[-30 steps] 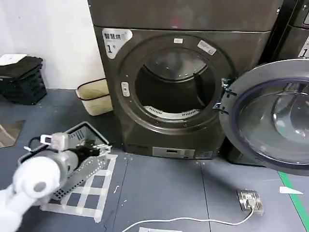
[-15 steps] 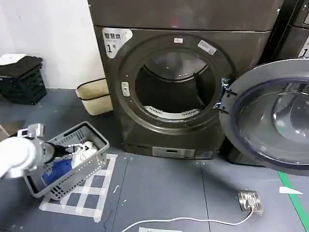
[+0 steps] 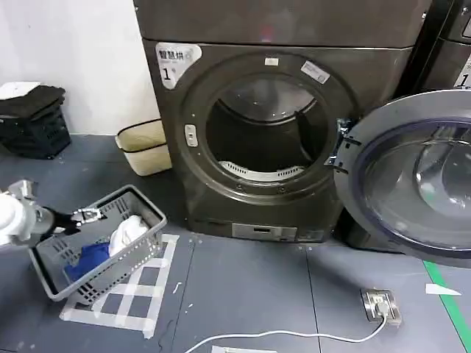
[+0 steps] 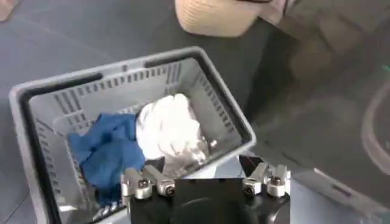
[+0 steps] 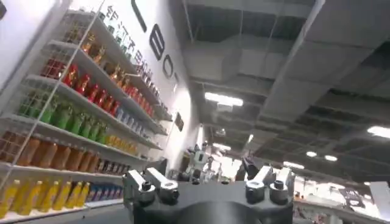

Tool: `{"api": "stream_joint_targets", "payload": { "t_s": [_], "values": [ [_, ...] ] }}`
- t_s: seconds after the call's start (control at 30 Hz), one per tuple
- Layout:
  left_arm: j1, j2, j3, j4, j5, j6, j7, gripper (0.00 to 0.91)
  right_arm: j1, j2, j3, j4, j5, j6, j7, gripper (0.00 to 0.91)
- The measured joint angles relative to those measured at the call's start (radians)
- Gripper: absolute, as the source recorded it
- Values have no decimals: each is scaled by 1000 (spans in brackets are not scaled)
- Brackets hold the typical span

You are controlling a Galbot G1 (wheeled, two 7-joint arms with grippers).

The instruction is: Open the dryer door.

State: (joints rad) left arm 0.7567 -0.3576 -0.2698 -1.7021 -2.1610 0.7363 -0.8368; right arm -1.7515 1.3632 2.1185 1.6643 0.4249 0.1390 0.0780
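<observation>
The dryer door [image 3: 412, 184] stands swung wide to the right of the dark grey machine marked "1" [image 3: 171, 65], its bluish-grey inner face turned toward me. The drum opening [image 3: 265, 132] is uncovered. My left gripper [image 3: 82, 216] hovers low at the far left, over the rim of a grey laundry basket [image 3: 143, 246], far from the door; in the left wrist view the left gripper [image 4: 202, 163] is open with nothing between its fingers, above blue and white laundry. My right gripper [image 5: 206, 165] is open and points up at a ceiling and shelves of bottles.
A beige bin [image 3: 143, 147] sits left of the dryer, and a black crate [image 3: 33, 121] stands by the wall. White tape squares [image 3: 140, 294] mark the floor under the basket. A floor socket with a white cable [image 3: 380, 305] lies front right. A neighbouring machine [image 3: 449, 51] stands behind the open door.
My left arm has drawn back to the left, from in front of the basket to its far left rim, uncovering the basket. The door has not moved.
</observation>
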Motion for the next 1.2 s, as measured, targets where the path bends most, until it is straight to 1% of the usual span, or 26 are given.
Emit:
{"api": "stream_joint_targets", "payload": {
  "t_s": [0.27,0.43,0.53,0.97,1.2],
  "values": [
    [-78,-22,22,135,-16,0,6,907,0,4,0,-11,1,19,0,907],
    [-80,-19,22,212,-4,0,1,907,0,5,-1,-17,1,28,0,907],
    [-74,-16,21,238,-1,0,-4,907,4,8,-5,-16,1,31,-2,907],
    [-49,5,31,228,-11,0,-14,907,13,14,-9,-14,1,24,-9,907],
    [-40,8,47,213,3,0,-16,907,10,15,-7,-19,0,32,-7,907]
  ]
}}
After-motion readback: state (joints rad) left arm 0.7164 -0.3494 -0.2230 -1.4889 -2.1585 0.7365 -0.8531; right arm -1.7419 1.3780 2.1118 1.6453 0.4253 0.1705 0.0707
